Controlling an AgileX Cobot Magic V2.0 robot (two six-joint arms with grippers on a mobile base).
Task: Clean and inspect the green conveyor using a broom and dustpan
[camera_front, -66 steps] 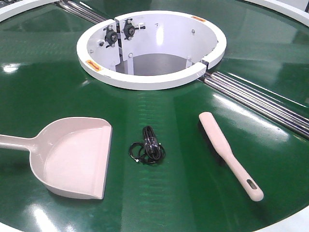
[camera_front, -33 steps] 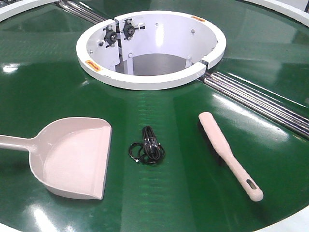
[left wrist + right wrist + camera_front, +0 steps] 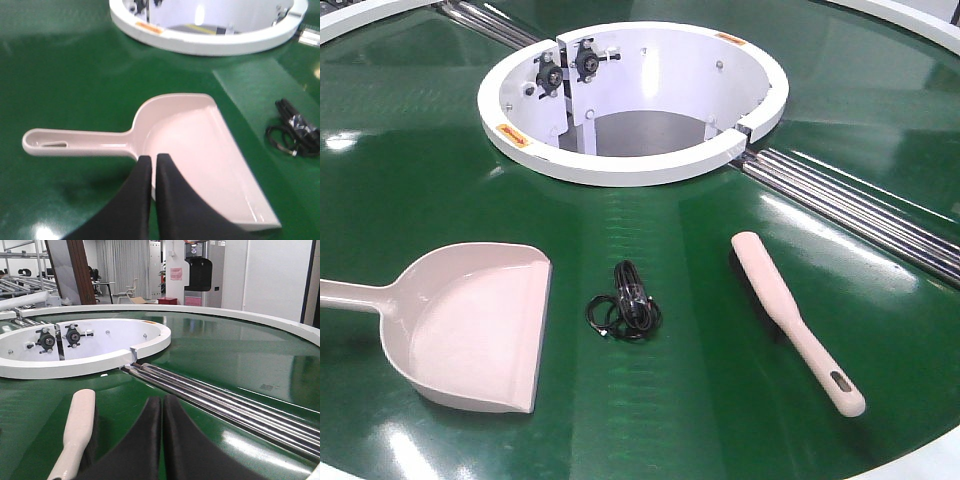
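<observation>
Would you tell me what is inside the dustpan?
The dustpan looks empty; the black cable coil lies beside it. In the wrist view, the left gripper covers its rim partly.

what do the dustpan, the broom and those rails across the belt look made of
The dustpan looks like moulded plastic: pale beige-pink, soft sheen, rim and handle in one piece. The broom seems the same plastic, with dark bristles underneath whose fibre I cannot tell. The rails look like bare polished metal: silver, with sharp streaked reflections.

Orange stickers (image 3: 508, 131) on the white ring are illegible.
</observation>
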